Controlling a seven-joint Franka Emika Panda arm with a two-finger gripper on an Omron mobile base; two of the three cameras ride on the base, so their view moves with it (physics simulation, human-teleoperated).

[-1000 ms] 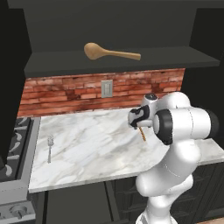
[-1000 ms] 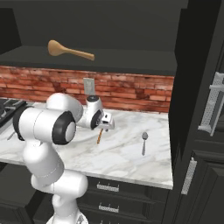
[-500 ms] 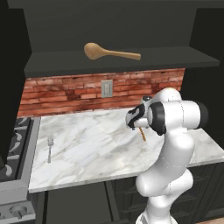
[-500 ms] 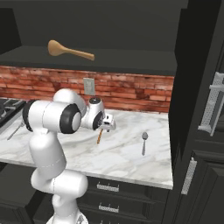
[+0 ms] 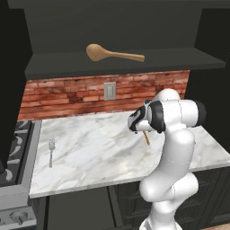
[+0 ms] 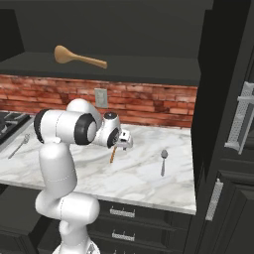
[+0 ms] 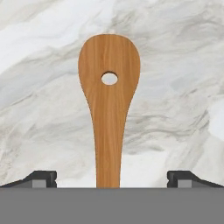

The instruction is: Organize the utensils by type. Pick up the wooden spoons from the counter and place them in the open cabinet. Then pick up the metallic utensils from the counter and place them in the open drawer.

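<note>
The smaller orange-brown wooden spoon (image 7: pixel 109 105) lies flat on the white marble counter (image 5: pixel 90 148), its holed bowl pointing away from the hand. My gripper (image 7: pixel 111 177) hovers just above its handle, open, one fingertip on either side. In the base views the gripper (image 5: pixel 135 126) (image 6: pixel 122 144) points down over that spoon (image 5: pixel 146 137) (image 6: pixel 113 155). The larger tan wooden spoon (image 5: pixel 114 54) (image 6: pixel 79 57) rests on the open cabinet's shelf (image 5: pixel 179 60). A metal fork (image 5: pixel 50 150) (image 6: pixel 19 146) lies near the stove. A metal spoon (image 6: pixel 163 161) lies right of the gripper. The open drawer is below the counter, at the left.
A dark stove top (image 5: pixel 13 152) borders the counter's left end. A red brick wall with an outlet (image 5: pixel 109 91) backs the counter. A tall dark cupboard with long handles (image 6: pixel 238 124) stands at the right. Closed drawers (image 6: pixel 121 212) sit below the counter edge.
The arm has folded upward and the hand has drifted slightly left over the small wooden spoon. The utensils have not moved and the gripper has stayed open.
</note>
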